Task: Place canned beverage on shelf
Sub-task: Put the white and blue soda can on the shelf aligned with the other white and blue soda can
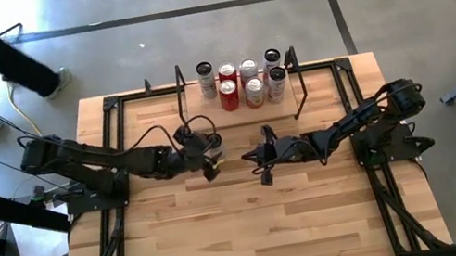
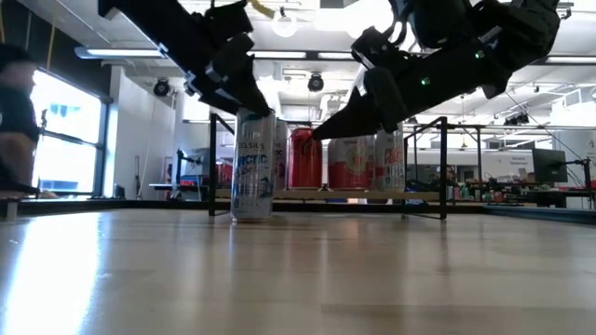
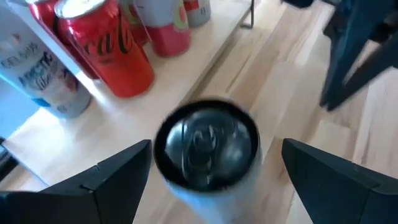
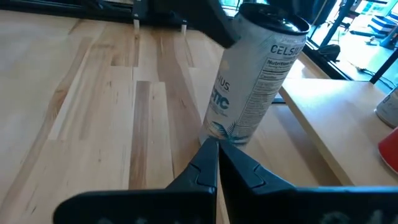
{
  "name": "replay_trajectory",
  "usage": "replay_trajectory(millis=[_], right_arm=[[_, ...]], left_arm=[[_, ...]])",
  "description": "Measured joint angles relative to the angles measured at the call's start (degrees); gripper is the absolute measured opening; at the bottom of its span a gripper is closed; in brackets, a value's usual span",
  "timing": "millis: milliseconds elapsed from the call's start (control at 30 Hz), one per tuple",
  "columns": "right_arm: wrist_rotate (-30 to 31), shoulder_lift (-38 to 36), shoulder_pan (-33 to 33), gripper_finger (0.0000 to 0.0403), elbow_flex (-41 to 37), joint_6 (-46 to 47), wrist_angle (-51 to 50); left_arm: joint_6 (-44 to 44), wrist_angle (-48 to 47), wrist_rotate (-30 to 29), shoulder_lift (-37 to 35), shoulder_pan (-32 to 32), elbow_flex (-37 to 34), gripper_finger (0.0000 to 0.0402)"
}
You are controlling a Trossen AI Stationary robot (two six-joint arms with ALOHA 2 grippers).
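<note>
On the worktop [image 1: 255,227], just in front of the shelf [image 1: 276,108], a white can [image 1: 205,144] stands upright
The left gripper [image 1: 205,156] straddles the can with fingers spread, clear of its sides; the right gripper [image 1: 255,155], fingers pressed together, sits near the can; seven cans [image 1: 244,83] already line the shelf

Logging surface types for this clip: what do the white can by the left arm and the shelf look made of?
White can: likely thin aluminium, printed glossy white wrap, with a black pull-tab top visible in the left wrist view. Shelf: light wood board with visible grain, matte, between thin black end frames that look like metal.
</note>
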Motion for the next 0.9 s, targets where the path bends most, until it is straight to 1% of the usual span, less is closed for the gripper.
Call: replay_trajectory(millis=[133,300,400,600,767,900], right_arm=[[-0.20,0.00,0.00,0.0000,0.00,0.33,0.02],[-0.26,0.00,0.00,0.0000,0.00,0.33,0.02],[-0.27,0.00,0.00,0.0000,0.00,0.33,0.02],[-0.35,0.00,0.00,0.0000,0.00,0.35,0.04],[-0.38,0.00,0.00,0.0000,0.02,0.35,0.51],[-0.38,0.00,0.00,0.0000,0.02,0.35,0.52]], left_arm=[[2.77,4.15,0.28,0.94,1.02,0.00,0.0351],[3.19,4.43,0.39,0.99,1.45,0.00,0.0351],[2.37,4.23,0.38,0.99,1.45,0.00,0.0343],[2.29,3.14,2.31,0.99,2.37,0.00,0.0293],[3.11,3.26,2.01,0.97,2.47,0.00,0.0242],[4.06,3.44,1.88,0.97,2.83,0.00,0.0238]])
